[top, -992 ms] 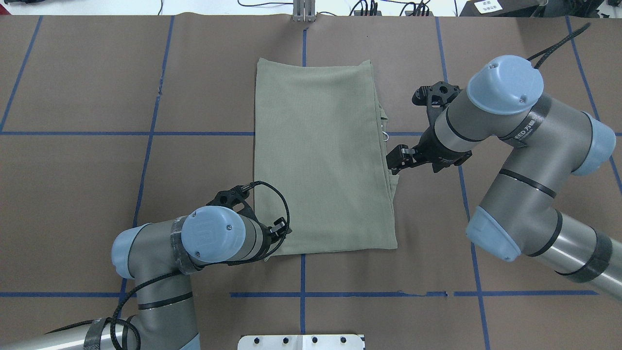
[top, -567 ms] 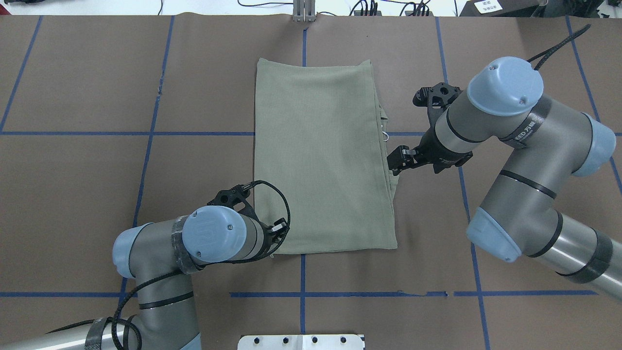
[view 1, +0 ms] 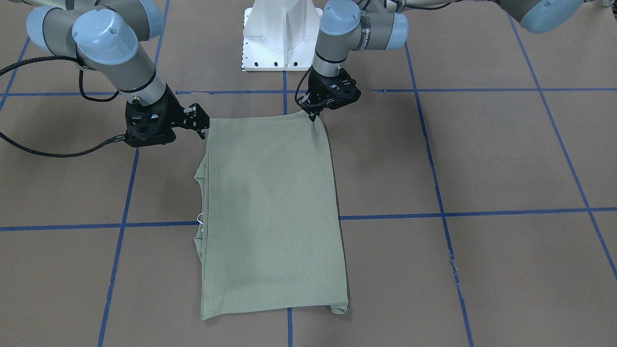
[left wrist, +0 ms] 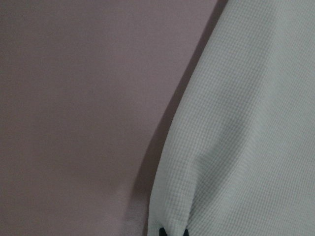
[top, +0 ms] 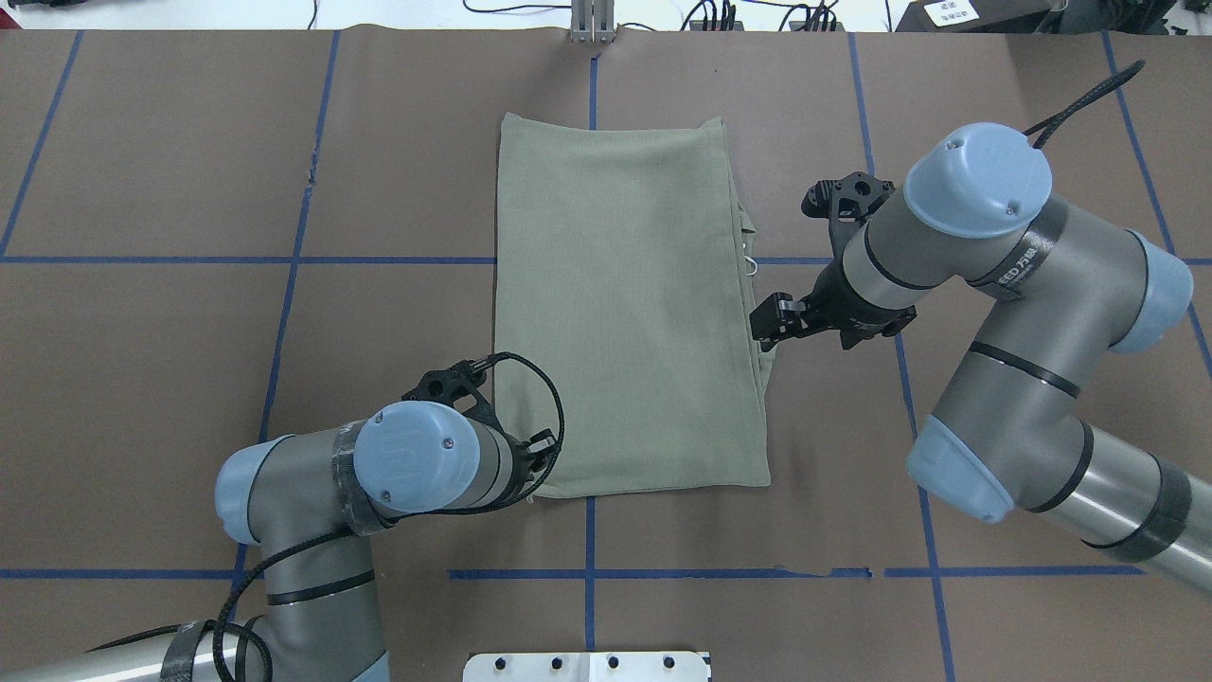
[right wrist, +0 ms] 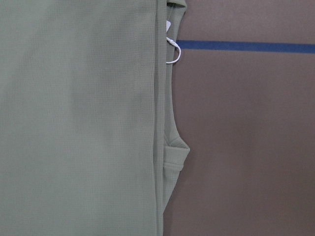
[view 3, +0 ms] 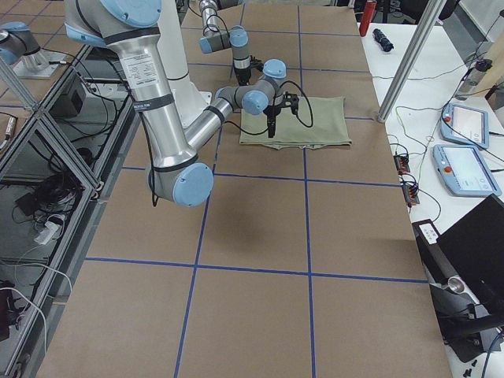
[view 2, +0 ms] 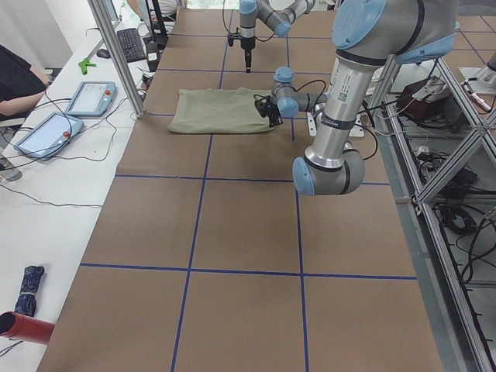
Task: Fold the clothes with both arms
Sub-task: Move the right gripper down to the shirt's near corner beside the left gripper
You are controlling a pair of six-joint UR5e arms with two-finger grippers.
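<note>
At the left gripper (view 1: 313, 114), the fingertips (left wrist: 165, 232) were closed on a corner of the shirt (view 1: 270, 202), and the cloth puckered toward them. Beyond that pinch the shirt lay flat on the table (view 1: 482, 168) as a long folded panel. Across it, the right gripper (view 1: 201, 123) sat just beside the opposite long edge; it stood wide open. A lift with only one corner held would likely skew the panel. The right gripper might also catch only the top layer, or snag the white tag string (right wrist: 173, 51).
</note>
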